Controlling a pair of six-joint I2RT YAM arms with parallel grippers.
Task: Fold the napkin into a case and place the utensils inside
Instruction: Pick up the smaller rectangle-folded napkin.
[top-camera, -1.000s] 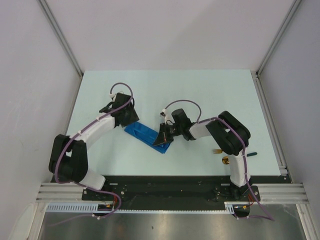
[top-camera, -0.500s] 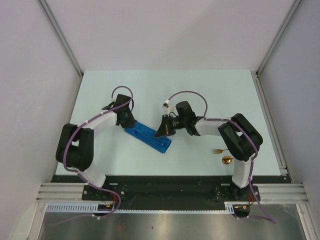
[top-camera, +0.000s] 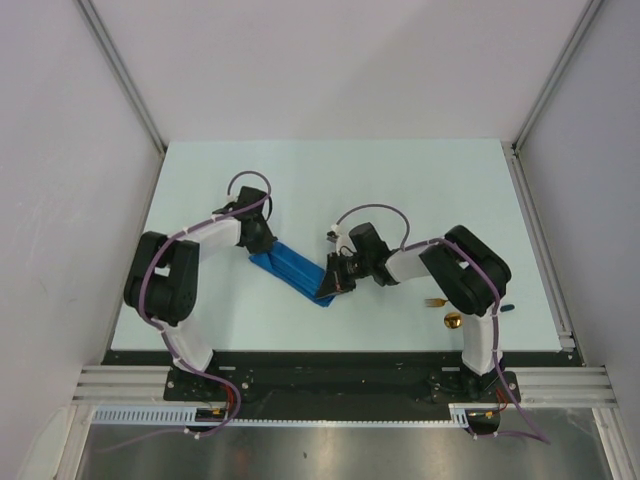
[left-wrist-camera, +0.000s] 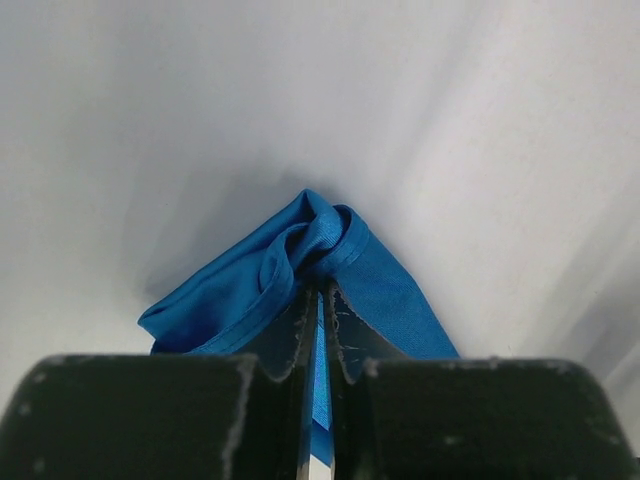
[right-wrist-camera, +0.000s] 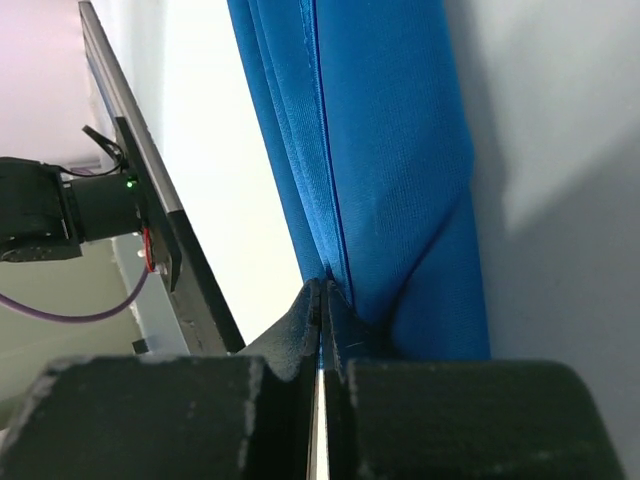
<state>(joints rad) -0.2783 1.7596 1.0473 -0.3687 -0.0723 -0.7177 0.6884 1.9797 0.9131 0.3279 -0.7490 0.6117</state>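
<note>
The napkin (top-camera: 296, 270) lies on the pale bench (top-camera: 350, 180) as a narrow blue strip, folded lengthwise and running diagonally from far left to near right in the space between the two arms. The left end effector (top-camera: 262, 245) sits at the strip's far-left end. Its wrist view shows the two dark fingers drawn almost together with blue fabric pinched between them, and a bunched, rolled corner of cloth bulges just beyond the tips, so it is clenched on the napkin. The right end effector (top-camera: 336, 281) is at the opposite, near-right end. Its wrist view shows the jaws pressed to a thin slit on the layered edge of the cloth, where several folds stack side by side and stretch away from the tips, but it is only pressing on the napkin, not grasping it. The strip looks taut and fairly straight between the two end effectors. Well apart from the cloth, on the right side of the bench near the right arm's base, lie the fork (top-camera: 434, 301) and the spoon (top-camera: 453, 320). Their gold heads show just beside each other, and the arm covers most of their dark handles.
</note>
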